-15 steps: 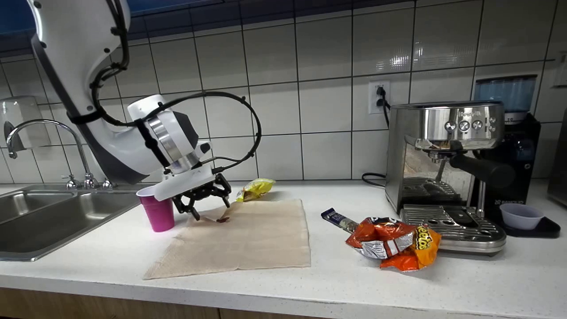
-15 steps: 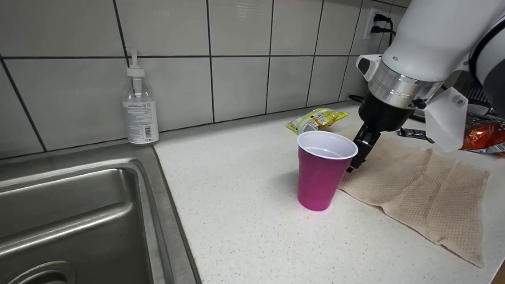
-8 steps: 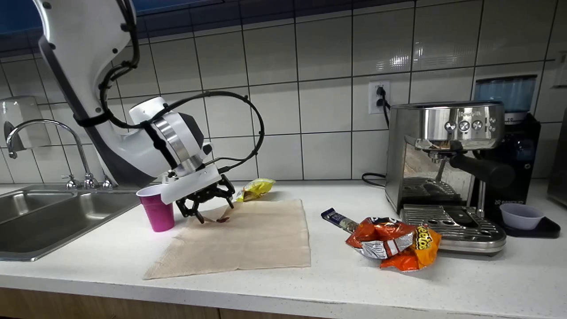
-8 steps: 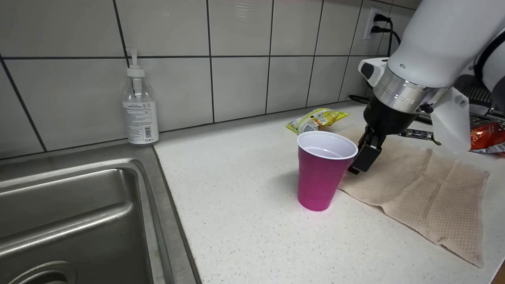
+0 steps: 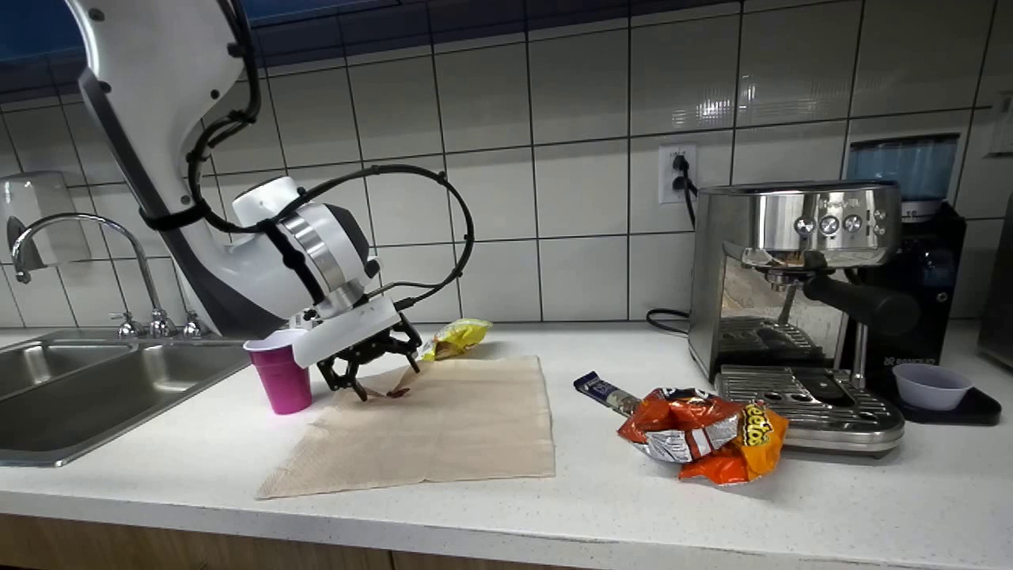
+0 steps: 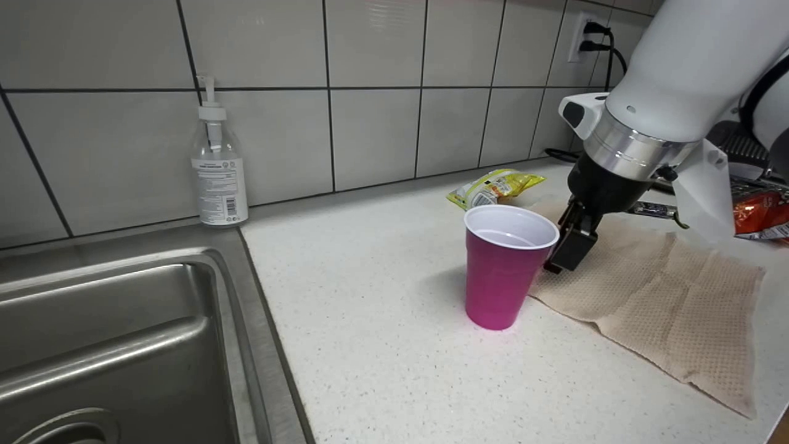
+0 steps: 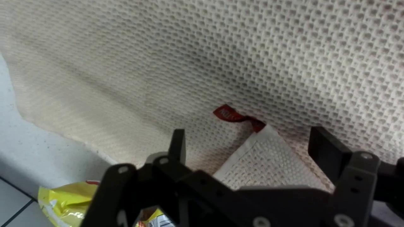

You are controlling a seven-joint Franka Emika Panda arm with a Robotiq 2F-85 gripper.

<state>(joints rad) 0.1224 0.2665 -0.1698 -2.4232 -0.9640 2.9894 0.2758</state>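
White tiles (image 5: pixel 582 190) back a speckled counter (image 6: pixel 370 370). Above it hangs the gripper (image 7: pixel 248 143), jaws spread wide and holding nothing; whether they brush fabric is hard to tell. Its fingers (image 7: pixel 178 143) flank the folded-over corner (image 7: pixel 268 160) of a beige waffle cloth (image 5: pixel 459 431), red tag (image 7: pixel 228 114) at the tip. Spread on the counter, the cloth should prove light, limp and hard to damage; that corner looks the best hold. Just left stands a pink cup (image 6: pixel 502 277); farther back lies a yellow packet (image 6: pixel 496 187), and right, an orange bag (image 5: pixel 704 435).
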